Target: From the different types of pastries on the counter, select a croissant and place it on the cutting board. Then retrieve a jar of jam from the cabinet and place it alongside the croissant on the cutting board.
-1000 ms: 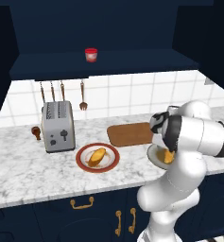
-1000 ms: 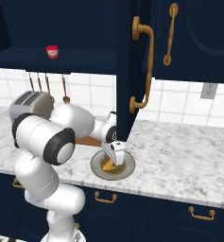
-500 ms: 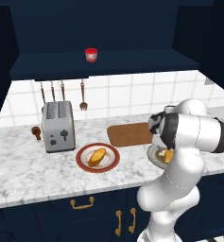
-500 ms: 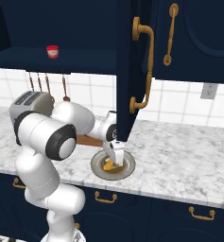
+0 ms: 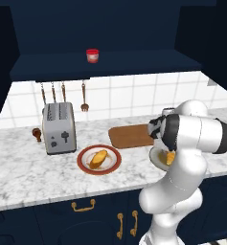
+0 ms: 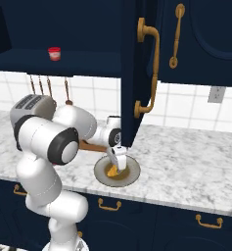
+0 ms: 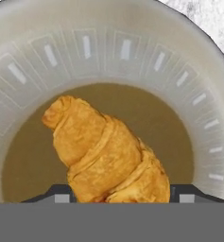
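Note:
The croissant (image 7: 108, 151) lies in a grey plate (image 7: 108, 47) on the marble counter (image 5: 33, 172). My gripper (image 7: 123, 196) is down over it, open, with one dark tip on each side of its near end. From the right, the gripper (image 6: 115, 164) points down into the plate (image 6: 132, 171) onto the croissant (image 6: 112, 171). From the left, the croissant (image 5: 170, 157) peeks out under my arm. The cutting board (image 5: 131, 136) lies bare just behind the plate. The jar of jam (image 5: 92, 55) stands on the cabinet shelf (image 5: 110, 64).
The larger yellow pastry (image 5: 99, 158) rests on a red-rimmed plate (image 5: 84, 165) left of the board. A toaster (image 5: 59, 127) stands further left, with utensils hanging on the tiled wall. An open navy cabinet door (image 6: 137, 73) with a gold handle hangs just above my hand.
The gripper has come down closer onto the croissant in the grey plate. Nothing else has moved.

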